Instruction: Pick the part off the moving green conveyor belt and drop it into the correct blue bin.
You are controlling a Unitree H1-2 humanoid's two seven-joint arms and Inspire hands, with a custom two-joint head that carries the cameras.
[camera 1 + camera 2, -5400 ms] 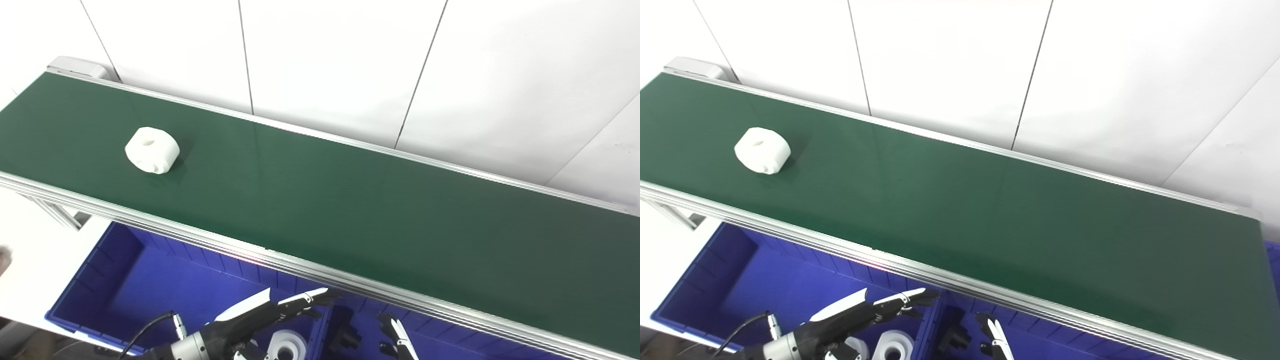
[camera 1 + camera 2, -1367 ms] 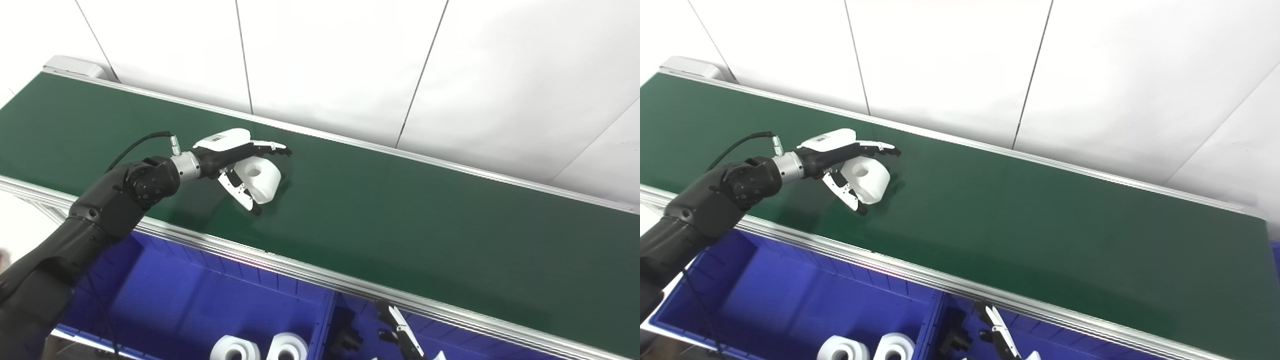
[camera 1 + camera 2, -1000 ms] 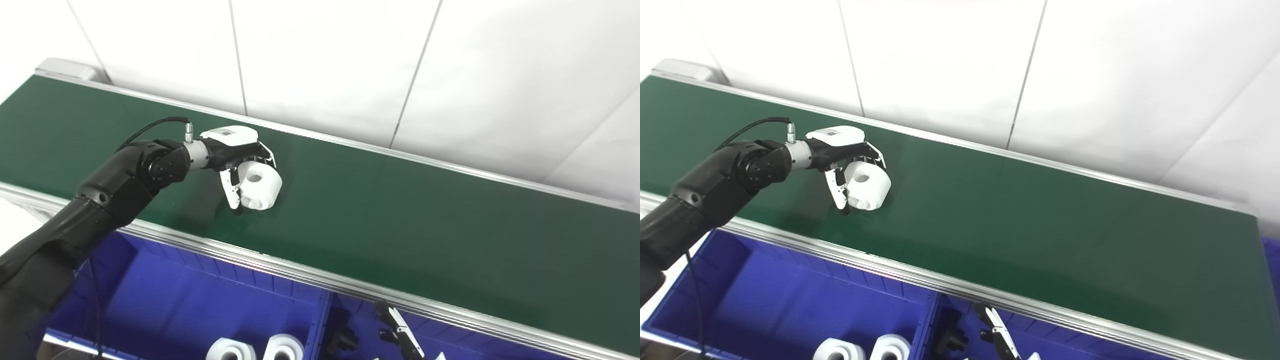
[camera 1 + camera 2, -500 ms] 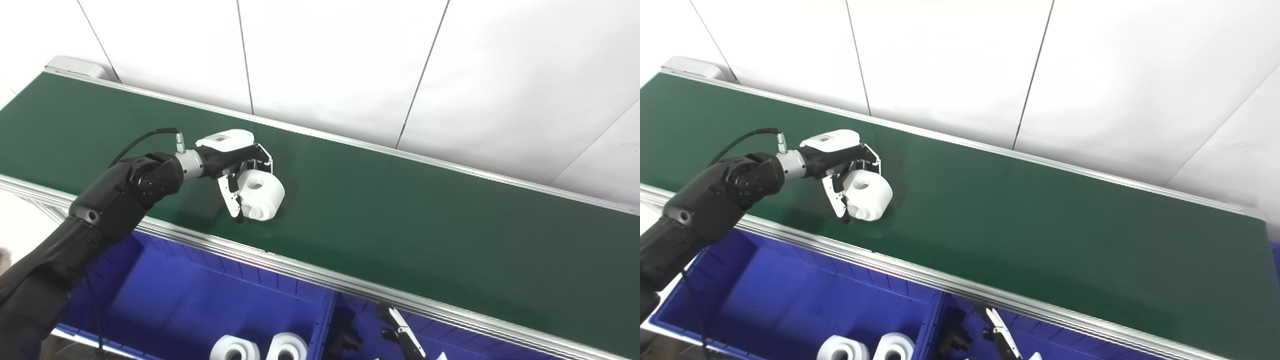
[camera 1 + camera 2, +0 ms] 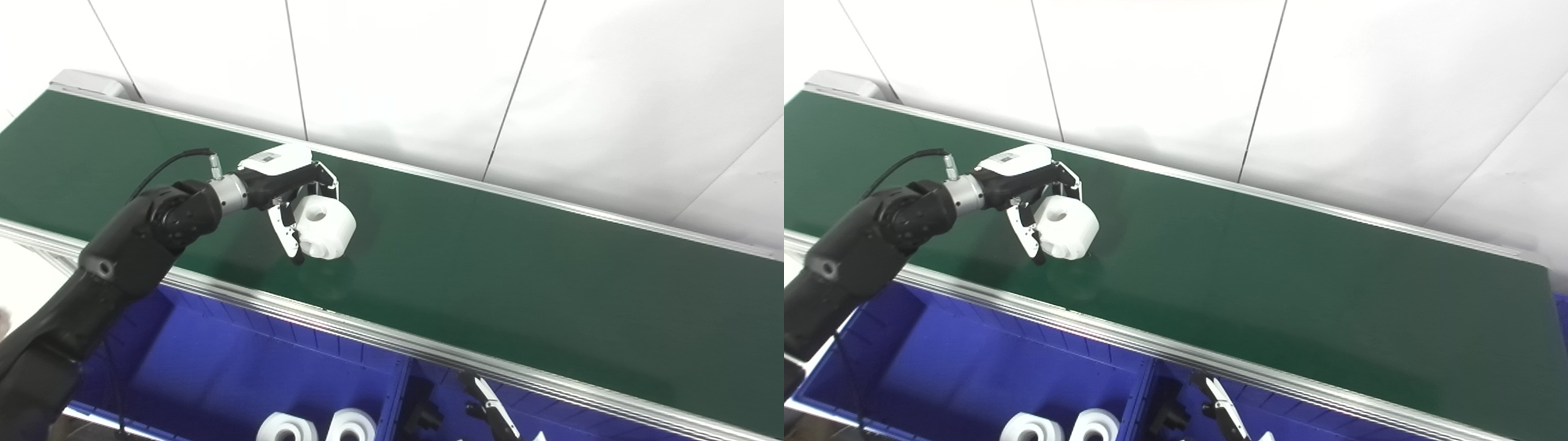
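left hand [image 5: 288, 196] fingers curled around white part [image 5: 324, 226], frame centre-left, seemingly just clear of belt [image 5: 490, 263]; 2 matching rolls [image 5: 318, 427] mark bin [image 5: 214, 367]. right hand [image 5: 490, 416]: open, empty.

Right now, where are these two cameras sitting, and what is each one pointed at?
Left eye view: on the head, looking down at the green belt; left hand grips the white part.
Right eye view: beside it, same aim; right hand low over the blue bin.
Both share belt, part, bins and white wall.
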